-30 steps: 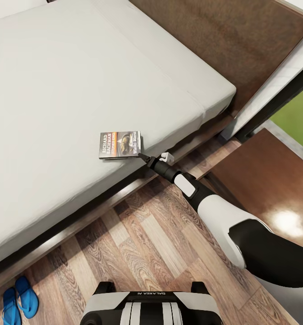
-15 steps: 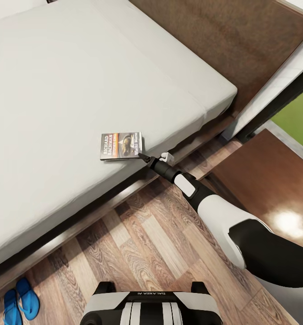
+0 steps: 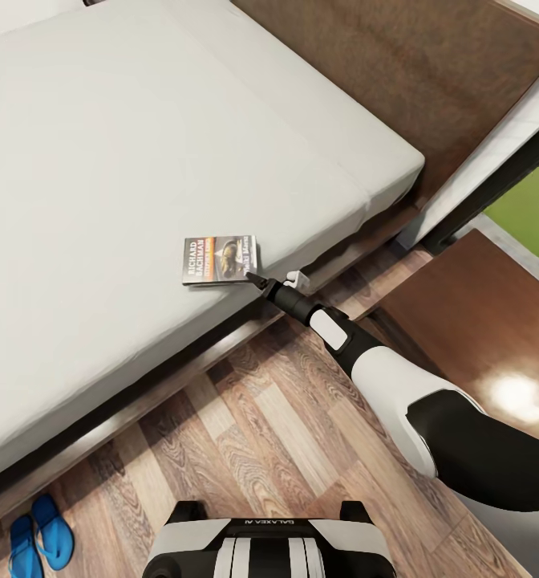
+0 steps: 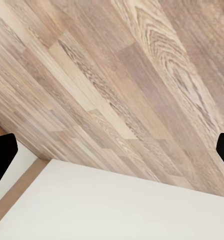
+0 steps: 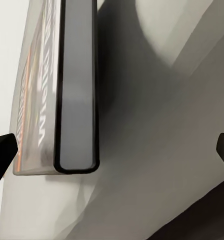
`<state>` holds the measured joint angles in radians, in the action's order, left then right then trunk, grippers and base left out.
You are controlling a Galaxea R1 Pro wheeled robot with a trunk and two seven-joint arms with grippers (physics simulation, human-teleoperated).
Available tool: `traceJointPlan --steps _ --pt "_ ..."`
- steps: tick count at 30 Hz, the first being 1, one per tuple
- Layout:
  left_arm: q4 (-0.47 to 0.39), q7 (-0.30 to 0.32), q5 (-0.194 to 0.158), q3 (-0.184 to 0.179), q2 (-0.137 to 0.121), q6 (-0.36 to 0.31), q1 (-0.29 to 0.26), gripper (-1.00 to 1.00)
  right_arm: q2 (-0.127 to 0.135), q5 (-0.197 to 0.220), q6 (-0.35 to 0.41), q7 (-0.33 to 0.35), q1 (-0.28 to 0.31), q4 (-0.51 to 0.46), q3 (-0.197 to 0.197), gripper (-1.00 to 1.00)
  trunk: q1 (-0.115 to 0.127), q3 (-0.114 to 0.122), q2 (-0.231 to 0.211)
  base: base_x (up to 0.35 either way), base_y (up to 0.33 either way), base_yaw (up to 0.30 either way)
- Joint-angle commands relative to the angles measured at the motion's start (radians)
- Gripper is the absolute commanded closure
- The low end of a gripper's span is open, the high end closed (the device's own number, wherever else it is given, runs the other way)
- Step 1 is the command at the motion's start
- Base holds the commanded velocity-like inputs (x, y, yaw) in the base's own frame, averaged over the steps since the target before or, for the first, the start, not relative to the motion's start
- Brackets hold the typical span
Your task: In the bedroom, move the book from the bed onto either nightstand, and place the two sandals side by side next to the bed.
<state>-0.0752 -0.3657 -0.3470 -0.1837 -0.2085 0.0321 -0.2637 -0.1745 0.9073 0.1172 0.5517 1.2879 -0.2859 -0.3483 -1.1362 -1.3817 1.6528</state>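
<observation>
Where mattress [image 3: 141, 144] ends (grey), plank floor [image 3: 253, 433]

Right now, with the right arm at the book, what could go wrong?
1. The right gripper is open at the corner of the book, so it may push the thin paperback instead of gripping it.
2. The book lies flat on the bed, with little edge for the fingers to catch.
3. The nightstand is close beside the arm; a careless swing might clip it.

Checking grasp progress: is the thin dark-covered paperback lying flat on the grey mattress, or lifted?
Flat: the thin dark-covered paperback lies cover-up on the grey mattress, near its edge, the right gripper at its corner.
</observation>
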Motion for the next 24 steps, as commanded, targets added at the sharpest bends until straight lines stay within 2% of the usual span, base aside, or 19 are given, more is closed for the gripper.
traceJointPlan --steps 1,24 --pt "0.000 -0.002 -0.011 -0.008 0.000 0.003 0.000 -1.00 0.000 0.008 0.005 0.002 0.001 0.001 -0.001 -1.00 0.000 0.000 0.000 0.000 0.035 0.000" --pt "0.000 -0.002 -0.010 -0.009 0.000 0.003 0.000 -1.00 0.000 0.008 0.005 0.002 0.001 0.001 -0.001 -1.00 0.000 0.000 0.000 0.000 0.034 0.000"
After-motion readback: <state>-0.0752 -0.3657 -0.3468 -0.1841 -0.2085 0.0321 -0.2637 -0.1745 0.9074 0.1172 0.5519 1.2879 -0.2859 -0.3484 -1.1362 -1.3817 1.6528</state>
